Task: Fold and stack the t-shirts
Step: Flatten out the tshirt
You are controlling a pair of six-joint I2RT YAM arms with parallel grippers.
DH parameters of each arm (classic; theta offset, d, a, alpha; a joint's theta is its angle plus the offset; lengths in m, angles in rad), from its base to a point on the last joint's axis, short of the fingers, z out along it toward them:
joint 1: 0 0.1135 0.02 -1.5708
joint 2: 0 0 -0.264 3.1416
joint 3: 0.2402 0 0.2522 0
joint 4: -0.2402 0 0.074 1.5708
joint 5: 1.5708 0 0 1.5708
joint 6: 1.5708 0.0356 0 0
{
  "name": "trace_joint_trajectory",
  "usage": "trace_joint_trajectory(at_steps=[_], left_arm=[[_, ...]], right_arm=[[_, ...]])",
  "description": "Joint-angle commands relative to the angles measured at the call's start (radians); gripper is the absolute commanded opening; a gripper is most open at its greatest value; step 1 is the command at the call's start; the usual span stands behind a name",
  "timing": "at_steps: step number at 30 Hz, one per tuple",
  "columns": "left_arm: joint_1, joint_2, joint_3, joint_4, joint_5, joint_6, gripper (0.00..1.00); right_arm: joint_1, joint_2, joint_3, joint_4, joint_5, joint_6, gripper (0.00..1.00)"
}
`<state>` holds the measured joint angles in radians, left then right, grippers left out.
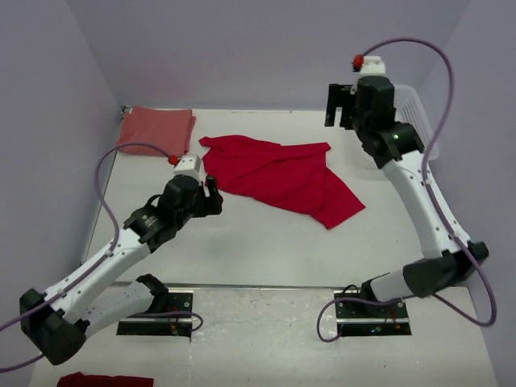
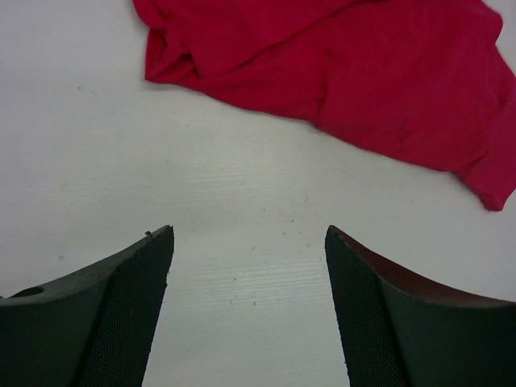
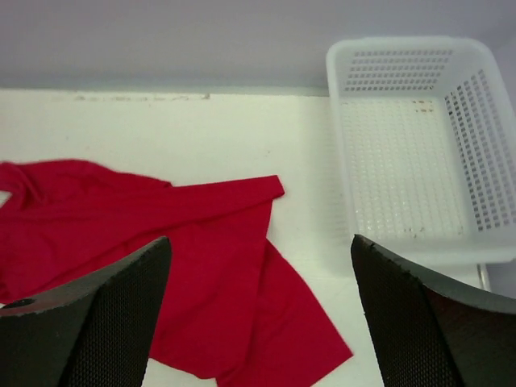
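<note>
A bright red t-shirt lies crumpled and spread in the middle of the table; it also shows in the left wrist view and the right wrist view. A paler salmon-red t-shirt lies folded at the far left corner. My left gripper is open and empty just left of the red shirt's near-left edge; in its wrist view bare table lies between the fingers. My right gripper is open and empty, raised above the far right, beyond the shirt.
A white plastic lattice basket stands at the far right, mostly hidden behind my right arm in the top view. A bit of red cloth shows below the table's near edge. Walls close the back and sides.
</note>
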<state>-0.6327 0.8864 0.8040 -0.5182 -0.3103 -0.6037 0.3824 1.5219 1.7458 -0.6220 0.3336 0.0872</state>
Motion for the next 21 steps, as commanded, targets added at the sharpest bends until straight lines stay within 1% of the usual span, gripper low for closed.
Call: trace_joint_trajectory(at_steps=[1,2,3,5,7,8,9,10,11,12,13,14,15,16,17,19,20,21], left_arm=[[-0.015,0.124,0.027,0.148,0.105,0.025,0.75],[-0.019,0.190,0.065,0.152,0.103,0.030,0.75],[-0.022,0.219,0.089,0.153,0.096,0.033,0.75],[-0.025,0.290,0.153,0.153,0.062,0.033,0.74],[-0.027,0.339,0.201,0.153,0.056,0.048,0.73],[-0.027,0.403,0.265,0.147,0.057,0.068,0.68],[-0.025,0.442,0.299,0.136,0.056,0.080,0.66],[-0.027,0.477,0.335,0.107,0.053,0.094,0.64],[-0.025,0.558,0.418,0.086,0.028,0.119,0.62],[-0.027,0.598,0.458,0.061,0.011,0.125,0.62],[-0.024,0.633,0.533,0.022,-0.010,0.134,0.62],[-0.016,0.702,0.566,0.008,-0.039,0.151,0.64],[0.007,0.774,0.639,-0.031,-0.018,0.154,0.64],[0.007,0.775,0.640,-0.051,-0.018,0.154,0.64],[0.037,0.842,0.697,-0.062,0.019,0.163,0.63],[0.068,0.899,0.753,-0.085,0.027,0.170,0.59],[0.092,0.948,0.768,-0.091,0.025,0.183,0.44],[0.103,0.971,0.784,-0.110,0.028,0.188,0.36]], right_arm=[[0.001,-0.060,-0.141,-0.002,-0.021,0.215,0.92],[-0.013,-0.025,-0.161,-0.019,-0.028,0.244,0.92],[-0.031,-0.007,-0.205,-0.018,-0.034,0.262,0.92],[-0.117,0.046,-0.226,-0.015,-0.161,0.310,0.91],[-0.205,0.136,-0.224,-0.007,-0.316,0.330,0.91],[-0.218,0.162,-0.217,-0.008,-0.466,0.332,0.89],[-0.221,0.193,-0.210,-0.015,-0.502,0.329,0.88],[-0.215,0.196,-0.218,-0.009,-0.518,0.326,0.85],[-0.206,0.189,-0.235,0.016,-0.521,0.310,0.83],[-0.188,0.155,-0.282,0.037,-0.509,0.300,0.83],[-0.182,0.138,-0.302,0.054,-0.495,0.289,0.83],[-0.178,0.126,-0.310,0.050,-0.469,0.292,0.83],[-0.177,0.104,-0.318,0.035,-0.470,0.293,0.83],[-0.177,0.093,-0.322,0.034,-0.470,0.293,0.83],[-0.174,0.080,-0.328,0.027,-0.467,0.296,0.83],[-0.154,0.019,-0.376,0.048,-0.450,0.304,0.82],[-0.145,-0.003,-0.393,0.056,-0.452,0.304,0.82],[-0.122,-0.025,-0.423,0.061,-0.441,0.306,0.82]])
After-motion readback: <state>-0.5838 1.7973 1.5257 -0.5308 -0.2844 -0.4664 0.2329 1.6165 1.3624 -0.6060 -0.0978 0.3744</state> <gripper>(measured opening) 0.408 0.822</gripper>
